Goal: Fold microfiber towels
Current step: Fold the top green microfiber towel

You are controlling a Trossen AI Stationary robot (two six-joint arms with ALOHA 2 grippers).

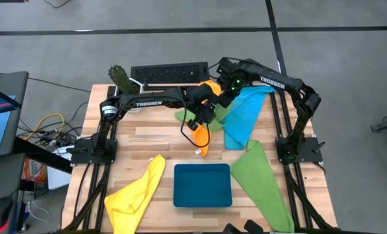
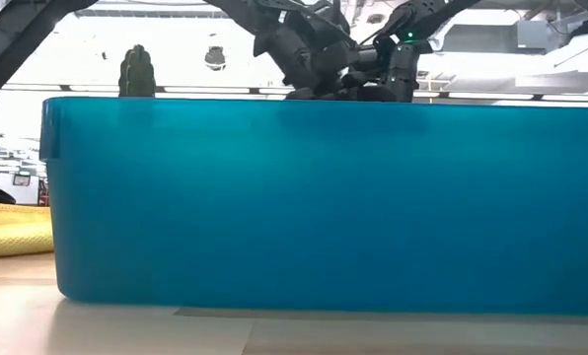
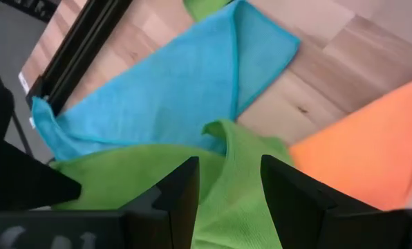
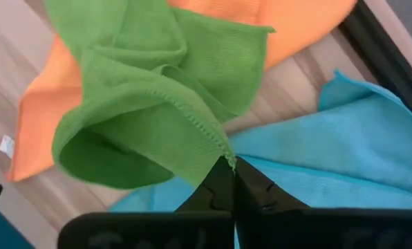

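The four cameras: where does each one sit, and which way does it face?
High: above the table, looking down; both arms, green towel.
Low: table height, facing the teal tray; arms above.
Left wrist: open left gripper over green towel.
Right wrist: right gripper shut on green towel.
Shared: both wrists show the blue towel.

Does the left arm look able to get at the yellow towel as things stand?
Probably yes. The yellow towel lies uncovered on the left arm's side of the table, beside the teal tray. The left gripper stands open above the middle green towel, holding nothing.
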